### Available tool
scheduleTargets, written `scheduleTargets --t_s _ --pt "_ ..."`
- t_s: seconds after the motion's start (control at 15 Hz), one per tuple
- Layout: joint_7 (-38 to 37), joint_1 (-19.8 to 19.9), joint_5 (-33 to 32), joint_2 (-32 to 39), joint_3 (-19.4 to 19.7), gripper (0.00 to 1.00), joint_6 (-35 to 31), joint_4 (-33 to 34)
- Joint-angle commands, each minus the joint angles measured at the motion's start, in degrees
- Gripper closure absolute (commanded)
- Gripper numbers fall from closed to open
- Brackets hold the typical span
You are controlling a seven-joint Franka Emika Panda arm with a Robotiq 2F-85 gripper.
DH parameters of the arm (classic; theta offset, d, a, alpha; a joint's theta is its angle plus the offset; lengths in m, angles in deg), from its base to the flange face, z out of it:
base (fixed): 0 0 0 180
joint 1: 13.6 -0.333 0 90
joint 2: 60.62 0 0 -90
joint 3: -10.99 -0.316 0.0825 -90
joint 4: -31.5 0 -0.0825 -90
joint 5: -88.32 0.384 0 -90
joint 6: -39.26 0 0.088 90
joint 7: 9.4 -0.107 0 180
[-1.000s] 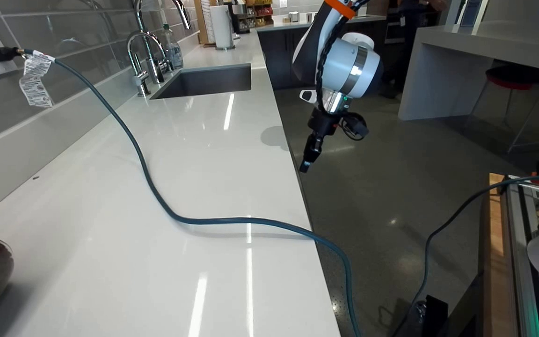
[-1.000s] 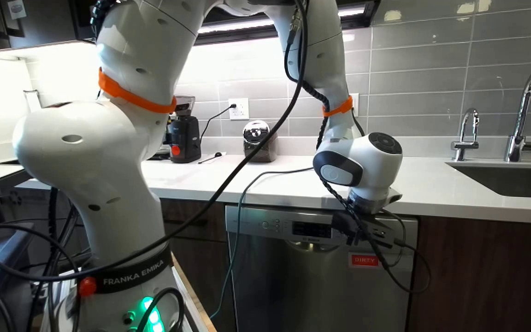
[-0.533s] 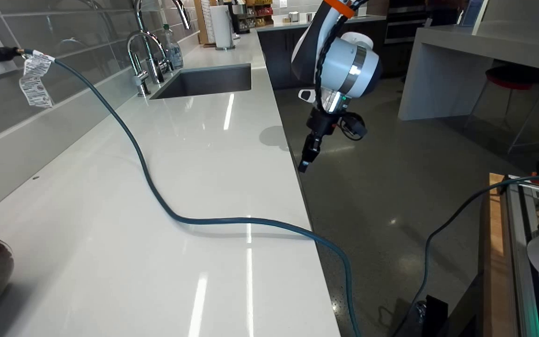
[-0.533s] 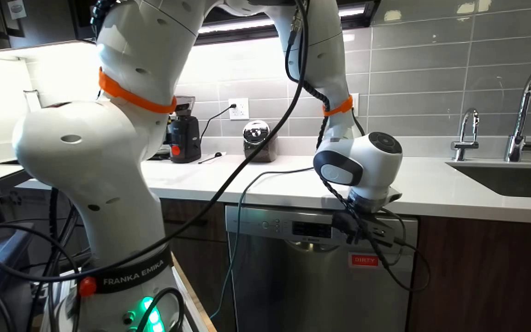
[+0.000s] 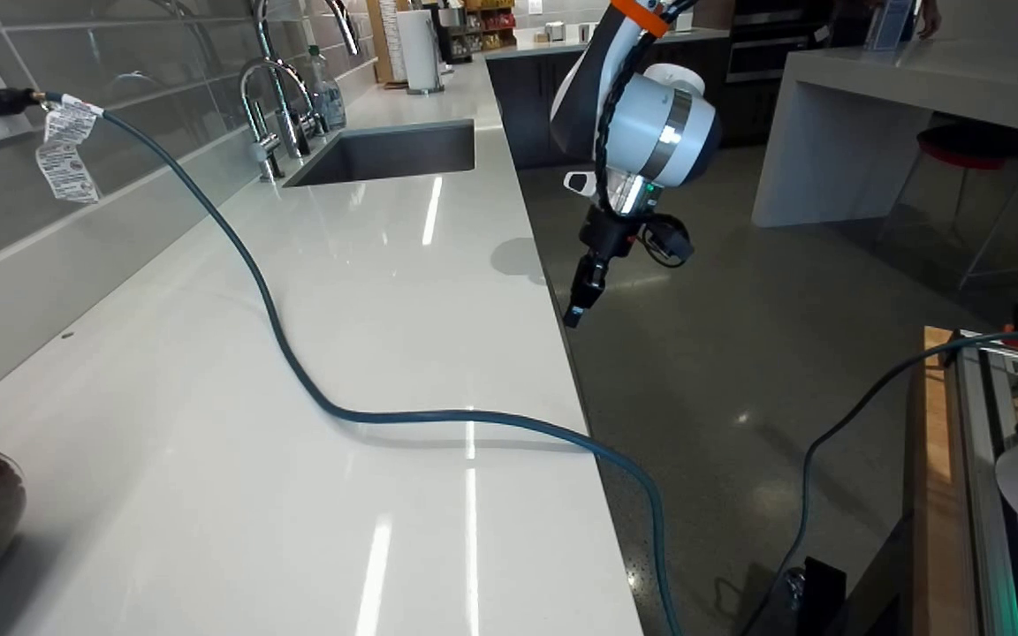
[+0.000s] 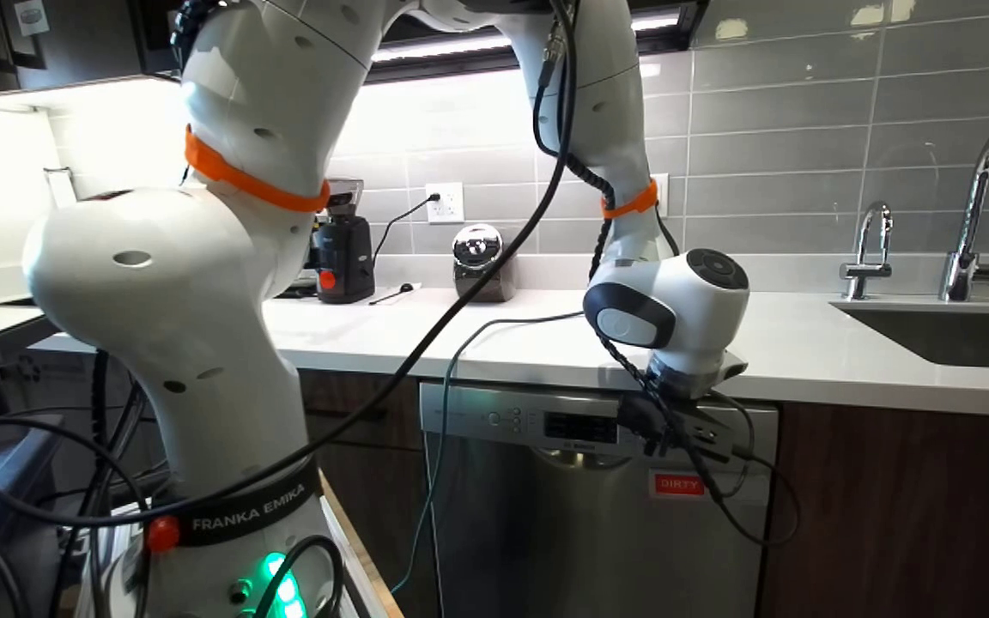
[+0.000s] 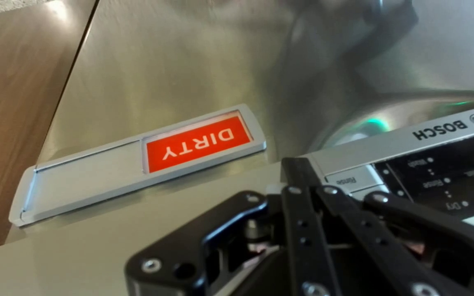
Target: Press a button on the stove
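Both fingers [image 7: 293,174] meet, the hand [image 7: 302,170] near the dishwasher [image 6: 589,528].

The white arm [image 6: 220,318] has orange bands [image 6: 250,181] and black fingers [image 7: 297,207].

Place: a kitchen; from my end I cannot tell whether a home's or an office's.
Counter [image 5: 235,495]: long, white and glossy, running along grey tiles [image 6: 778,196] in both exterior views.
Sink [image 6: 967,339]: let into that counter, two chrome taps [image 6: 963,253] behind it and a bottle [image 5: 327,95] near them.
Dishwasher [image 6: 597,532]: under the counter with brown cupboards [image 6: 898,506] on either side; my wrist camera reads BOSCH on it and DIRTY on its red sign [image 7: 198,143].
Far end: in an exterior view I get a paper towel roll [image 5: 421,50] on the counter and stocked shelves [image 5: 493,21] past it.
Seating: I also have a stool [image 5: 960,146] at a second worktop [image 5: 933,88], across the floor [image 5: 695,353].
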Motion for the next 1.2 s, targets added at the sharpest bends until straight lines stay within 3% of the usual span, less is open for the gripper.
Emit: scheduleTargets --t_s 0.0,1.13 --pt "1.98 0.96 1.61 1.45 -1.23 1.00 -1.06 0.84" --pt "4.57 3.29 2.44 1.77 -3.67 1.00 -1.39 1.08"
